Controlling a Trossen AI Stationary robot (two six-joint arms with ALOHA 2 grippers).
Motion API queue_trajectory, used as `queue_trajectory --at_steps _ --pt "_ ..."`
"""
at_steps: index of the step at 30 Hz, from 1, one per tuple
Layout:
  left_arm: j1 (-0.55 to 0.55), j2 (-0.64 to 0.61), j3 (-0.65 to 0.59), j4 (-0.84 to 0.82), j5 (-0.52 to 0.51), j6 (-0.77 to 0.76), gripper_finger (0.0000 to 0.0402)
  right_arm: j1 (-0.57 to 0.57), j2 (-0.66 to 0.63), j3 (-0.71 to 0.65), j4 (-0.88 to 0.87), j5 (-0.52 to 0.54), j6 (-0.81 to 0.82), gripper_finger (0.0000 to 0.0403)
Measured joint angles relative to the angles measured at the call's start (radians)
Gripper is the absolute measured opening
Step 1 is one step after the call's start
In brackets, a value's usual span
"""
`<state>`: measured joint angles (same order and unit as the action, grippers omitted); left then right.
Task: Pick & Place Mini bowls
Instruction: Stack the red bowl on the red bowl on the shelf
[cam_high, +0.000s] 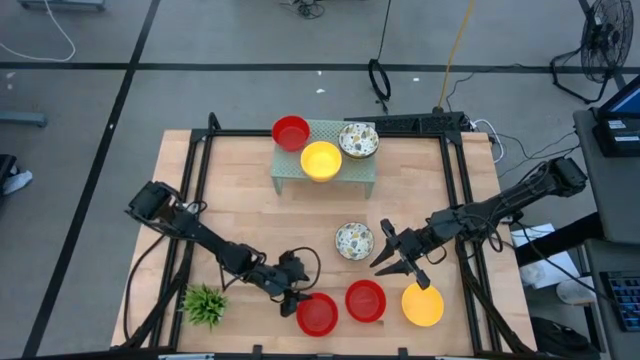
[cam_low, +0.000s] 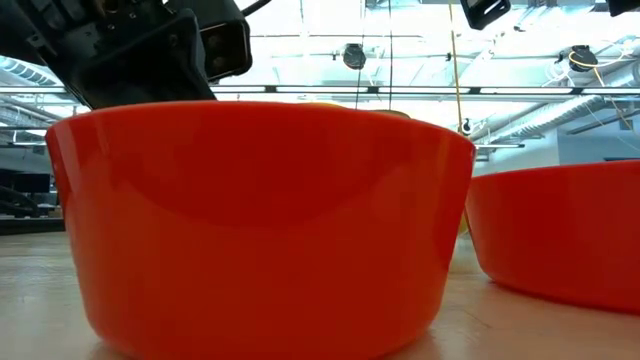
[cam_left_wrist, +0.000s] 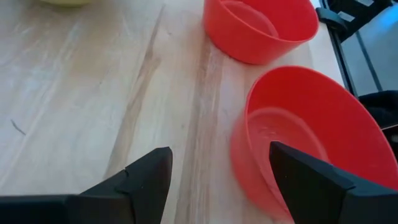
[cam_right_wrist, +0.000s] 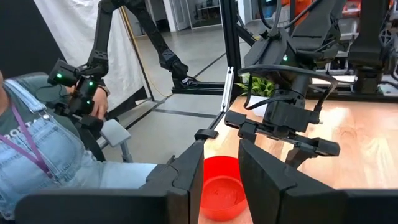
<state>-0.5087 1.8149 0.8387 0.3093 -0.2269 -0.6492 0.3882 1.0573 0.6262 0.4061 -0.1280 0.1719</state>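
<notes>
Near the table's front edge sit two red bowls (cam_high: 317, 314) (cam_high: 365, 301), a yellow bowl (cam_high: 422, 305) and, farther in, a floral bowl (cam_high: 354, 240). A red (cam_high: 291, 131), a yellow (cam_high: 321, 160) and a floral bowl (cam_high: 358, 140) rest on the pale green mesh stand (cam_high: 360, 178). My left gripper (cam_high: 293, 290) is open at the left red bowl (cam_left_wrist: 311, 130); that bowl's near wall (cam_left_wrist: 245, 155) stands between the fingers. My right gripper (cam_high: 385, 252) hangs open between the floral and yellow bowls, touching nothing. My left gripper (cam_left_wrist: 219, 150) comes in low from the table's left. One finger (cam_left_wrist: 311, 180) is over the red bowl's hollow and the other (cam_left_wrist: 146, 180) is outside above the wood. Whether either finger touches the bowl I cannot tell. The bowl sits flat on the table.
A small green spiky plant (cam_high: 205, 304) stands at the front left corner. A black frame (cam_high: 455, 200) runs around the tabletop. In the right wrist view a seated person (cam_right_wrist: 37, 155) holds controllers beyond the table. Bare wood lies at the table's middle left (cam_high: 230, 190).
</notes>
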Motion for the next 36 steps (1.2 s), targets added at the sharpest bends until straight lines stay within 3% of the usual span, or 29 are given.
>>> queue_trajectory --at_steps 15,22,29,32,36 --pt "0.000 0.000 0.000 -0.021 -0.001 -0.047 0.0273 0.000 0.000 0.000 0.000 0.000 -0.009 0.0089" --pt "0.003 0.092 0.004 0.073 0.047 -0.086 0.0273 0.000 0.000 0.000 0.000 0.000 -0.009 0.0089" --pt "0.008 0.106 0.005 0.096 0.063 -0.066 0.0273 0.000 0.000 0.000 0.000 0.000 -0.009 0.0089" --pt "0.009 0.106 0.005 0.103 0.068 -0.063 0.0255 0.000 0.000 0.000 0.000 0.000 -0.009 0.0089" --pt "0.013 0.107 0.005 0.104 0.086 -0.067 0.0190 0.000 0.000 0.000 0.000 0.000 -0.009 0.0089"
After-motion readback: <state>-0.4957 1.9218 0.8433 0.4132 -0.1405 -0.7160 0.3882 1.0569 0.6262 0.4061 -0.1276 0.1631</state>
